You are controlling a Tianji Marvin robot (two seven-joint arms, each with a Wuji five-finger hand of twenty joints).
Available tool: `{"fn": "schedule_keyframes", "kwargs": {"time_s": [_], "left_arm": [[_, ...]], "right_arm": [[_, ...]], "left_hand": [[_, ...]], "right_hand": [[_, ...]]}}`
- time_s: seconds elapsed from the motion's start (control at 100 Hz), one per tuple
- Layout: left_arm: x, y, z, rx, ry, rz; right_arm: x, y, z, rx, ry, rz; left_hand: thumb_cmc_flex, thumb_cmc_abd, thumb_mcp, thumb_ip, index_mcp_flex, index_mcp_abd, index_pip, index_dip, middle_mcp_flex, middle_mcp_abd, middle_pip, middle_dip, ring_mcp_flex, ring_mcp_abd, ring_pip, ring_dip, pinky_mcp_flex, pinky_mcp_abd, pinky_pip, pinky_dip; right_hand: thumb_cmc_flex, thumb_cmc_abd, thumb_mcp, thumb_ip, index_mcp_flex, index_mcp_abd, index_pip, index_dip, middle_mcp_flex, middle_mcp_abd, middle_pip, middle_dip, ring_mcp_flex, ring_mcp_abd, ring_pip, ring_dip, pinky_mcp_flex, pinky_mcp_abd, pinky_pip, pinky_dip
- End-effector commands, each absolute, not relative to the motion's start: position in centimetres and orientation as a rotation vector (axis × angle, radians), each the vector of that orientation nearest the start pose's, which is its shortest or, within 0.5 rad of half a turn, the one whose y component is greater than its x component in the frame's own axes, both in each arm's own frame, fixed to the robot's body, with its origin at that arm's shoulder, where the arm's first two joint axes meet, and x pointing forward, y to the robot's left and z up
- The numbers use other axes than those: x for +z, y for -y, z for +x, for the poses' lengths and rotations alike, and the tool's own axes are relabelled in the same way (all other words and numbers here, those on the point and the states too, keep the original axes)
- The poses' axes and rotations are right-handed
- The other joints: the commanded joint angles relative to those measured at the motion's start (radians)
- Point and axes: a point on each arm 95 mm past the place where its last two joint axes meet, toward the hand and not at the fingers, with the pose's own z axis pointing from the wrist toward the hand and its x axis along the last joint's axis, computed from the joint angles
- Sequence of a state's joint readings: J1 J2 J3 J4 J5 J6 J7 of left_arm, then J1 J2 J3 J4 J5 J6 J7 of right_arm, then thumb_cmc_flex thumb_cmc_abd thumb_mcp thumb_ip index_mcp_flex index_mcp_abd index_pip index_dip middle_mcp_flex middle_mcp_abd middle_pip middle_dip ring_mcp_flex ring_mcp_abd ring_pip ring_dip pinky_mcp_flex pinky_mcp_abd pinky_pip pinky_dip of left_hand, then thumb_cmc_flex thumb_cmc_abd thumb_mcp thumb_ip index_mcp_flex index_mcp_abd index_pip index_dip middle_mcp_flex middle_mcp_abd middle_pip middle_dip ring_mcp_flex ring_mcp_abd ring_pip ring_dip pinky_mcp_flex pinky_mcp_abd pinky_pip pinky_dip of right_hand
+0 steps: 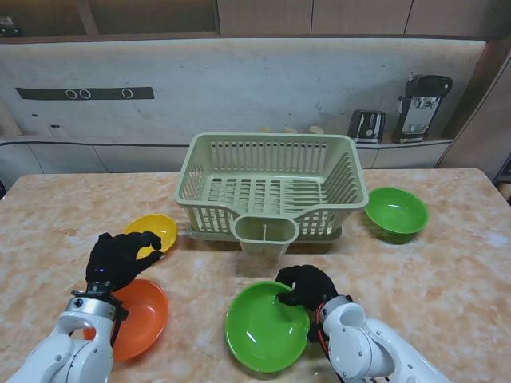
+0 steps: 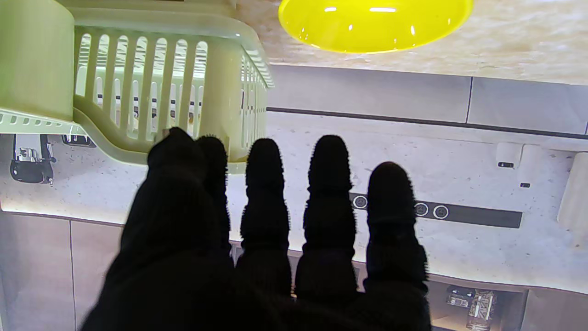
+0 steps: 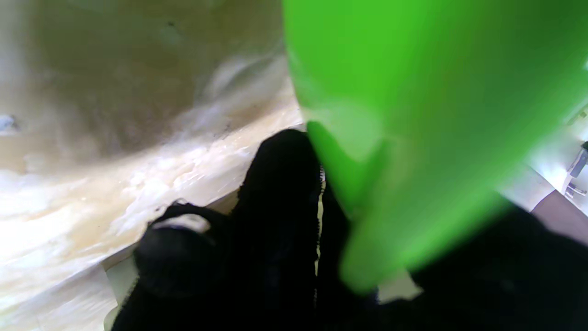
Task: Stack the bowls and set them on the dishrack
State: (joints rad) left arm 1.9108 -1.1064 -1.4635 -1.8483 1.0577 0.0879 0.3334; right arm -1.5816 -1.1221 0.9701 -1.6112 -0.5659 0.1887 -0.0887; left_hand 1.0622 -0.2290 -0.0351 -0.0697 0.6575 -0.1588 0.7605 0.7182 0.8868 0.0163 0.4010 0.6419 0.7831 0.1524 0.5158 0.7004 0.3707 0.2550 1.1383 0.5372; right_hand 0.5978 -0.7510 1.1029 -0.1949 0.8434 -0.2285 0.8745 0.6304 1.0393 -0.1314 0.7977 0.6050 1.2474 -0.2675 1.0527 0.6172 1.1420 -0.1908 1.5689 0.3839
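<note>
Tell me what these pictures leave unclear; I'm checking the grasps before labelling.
- Right hand on the near green bowl: right wrist view is blurred, so the finger placement is unclear.
- Orange bowl: partly covered by the left arm in the stand view.
- Left hand: gap to the yellow bowl unclear; bowl cut off.

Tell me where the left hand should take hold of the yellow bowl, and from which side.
Probably the rim. The yellow bowl sits upright on the table, mouth up, with thin walls and no handle, so a thumb-and-finger pinch over the edge suits it. Come from the side nearer to me: the left hand hovers open there, while the dishrack crowds the bowl's right.
</note>
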Motion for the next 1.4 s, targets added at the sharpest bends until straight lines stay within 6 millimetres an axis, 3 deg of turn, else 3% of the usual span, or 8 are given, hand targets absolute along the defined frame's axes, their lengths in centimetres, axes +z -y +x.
{"fn": "schedule_keyframes", "kwargs": {"time_s": [0.0,0.31,0.53,0.6,0.73,0.88,1.12,1.39], "left_arm": [[-28.9,-5.6,32.5,-1.451,-1.096,-1.11],[-28.9,-5.6,32.5,-1.451,-1.096,-1.11],[-28.9,-5.6,32.5,-1.451,-1.096,-1.11],[-28.9,-5.6,32.5,-1.451,-1.096,-1.11],[-28.9,-5.6,32.5,-1.451,-1.096,-1.11],[-28.9,-5.6,32.5,-1.451,-1.096,-1.11],[-28.9,-5.6,32.5,-1.451,-1.096,-1.11],[-28.9,-5.6,32.5,-1.453,-1.098,-1.112]], "right_arm": [[-37.5,-7.9,35.5,-2.049,1.77,-2.227],[-38.0,-7.6,35.7,-1.932,1.823,-2.253],[-38.0,-7.3,35.4,-1.87,1.837,-2.259],[-37.9,-7.2,35.4,-1.862,1.845,-2.257],[-37.7,-7.0,35.2,-1.857,1.858,-2.254],[-37.3,-6.6,34.9,-1.866,1.871,-2.244],[-36.6,-5.8,34.6,-1.891,1.901,-2.232],[-35.7,-4.5,34.2,-1.964,1.914,-2.257]], "left_hand": [[0.01,0.04,-0.007,-0.023,0.015,-0.007,0.005,-0.012,-0.012,0.005,-0.005,-0.01,-0.008,0.012,0.008,0.011,-0.015,0.016,-0.004,0.007],[0.009,0.041,-0.008,-0.023,0.014,-0.008,0.004,-0.011,-0.013,0.005,-0.006,-0.01,-0.008,0.011,0.008,0.011,-0.016,0.016,-0.005,0.007],[0.01,0.041,-0.007,-0.023,0.016,-0.006,0.004,-0.012,-0.013,0.006,-0.006,-0.01,-0.008,0.013,0.008,0.011,-0.016,0.017,-0.005,0.007],[0.008,0.042,-0.008,-0.023,0.014,-0.008,0.004,-0.011,-0.014,0.004,-0.006,-0.01,-0.008,0.011,0.008,0.011,-0.015,0.017,-0.005,0.007],[0.009,0.042,-0.007,-0.023,0.016,-0.007,0.005,-0.011,-0.013,0.004,-0.006,-0.01,-0.008,0.012,0.008,0.012,-0.015,0.016,-0.005,0.007],[0.008,0.042,-0.007,-0.023,0.014,-0.007,0.004,-0.012,-0.013,0.005,-0.006,-0.01,-0.009,0.012,0.008,0.011,-0.015,0.017,-0.004,0.007],[0.008,0.043,-0.008,-0.023,0.014,-0.008,0.003,-0.012,-0.013,0.003,-0.006,-0.01,-0.008,0.012,0.008,0.011,-0.016,0.016,-0.005,0.007],[0.008,0.042,-0.007,-0.023,0.013,-0.006,0.003,-0.012,-0.013,0.005,-0.006,-0.01,-0.009,0.013,0.007,0.011,-0.016,0.017,-0.005,0.007]], "right_hand": [[0.147,0.148,0.101,0.049,0.037,-0.123,0.082,-0.018,-0.04,0.012,0.026,-0.012,0.051,-0.025,-0.042,-0.037,-0.009,-0.063,0.021,-0.027],[0.034,0.191,0.03,0.078,-0.108,-0.108,0.127,-0.126,-0.163,0.044,-0.012,-0.026,-0.096,0.058,-0.147,-0.079,-0.06,0.084,-0.134,-0.181],[-0.186,0.216,-0.135,0.113,-0.192,-0.03,0.084,-0.192,-0.281,0.053,-0.008,-0.078,-0.211,0.143,-0.269,-0.155,-0.137,0.201,-0.253,-0.265],[-0.243,0.256,-0.184,0.136,-0.19,0.003,0.013,-0.177,-0.308,0.057,-0.027,-0.103,-0.251,0.174,-0.32,-0.192,-0.179,0.244,-0.283,-0.272],[-0.342,0.365,-0.285,0.204,-0.194,0.066,-0.179,-0.081,-0.378,0.062,-0.092,-0.154,-0.344,0.235,-0.419,-0.251,-0.293,0.328,-0.326,-0.265],[-0.4,0.382,-0.347,0.209,-0.257,0.088,-0.264,-0.079,-0.454,0.065,-0.16,-0.201,-0.443,0.278,-0.487,-0.274,-0.42,0.4,-0.352,-0.24],[-0.433,0.407,-0.394,0.222,-0.266,0.076,-0.306,-0.086,-0.46,0.05,-0.202,-0.232,-0.505,0.306,-0.549,-0.294,-0.551,0.451,-0.393,-0.18],[-0.422,0.423,-0.412,0.226,-0.241,0.054,-0.308,-0.086,-0.435,0.044,-0.228,-0.243,-0.515,0.309,-0.563,-0.298,-0.602,0.463,-0.403,-0.142]]}}
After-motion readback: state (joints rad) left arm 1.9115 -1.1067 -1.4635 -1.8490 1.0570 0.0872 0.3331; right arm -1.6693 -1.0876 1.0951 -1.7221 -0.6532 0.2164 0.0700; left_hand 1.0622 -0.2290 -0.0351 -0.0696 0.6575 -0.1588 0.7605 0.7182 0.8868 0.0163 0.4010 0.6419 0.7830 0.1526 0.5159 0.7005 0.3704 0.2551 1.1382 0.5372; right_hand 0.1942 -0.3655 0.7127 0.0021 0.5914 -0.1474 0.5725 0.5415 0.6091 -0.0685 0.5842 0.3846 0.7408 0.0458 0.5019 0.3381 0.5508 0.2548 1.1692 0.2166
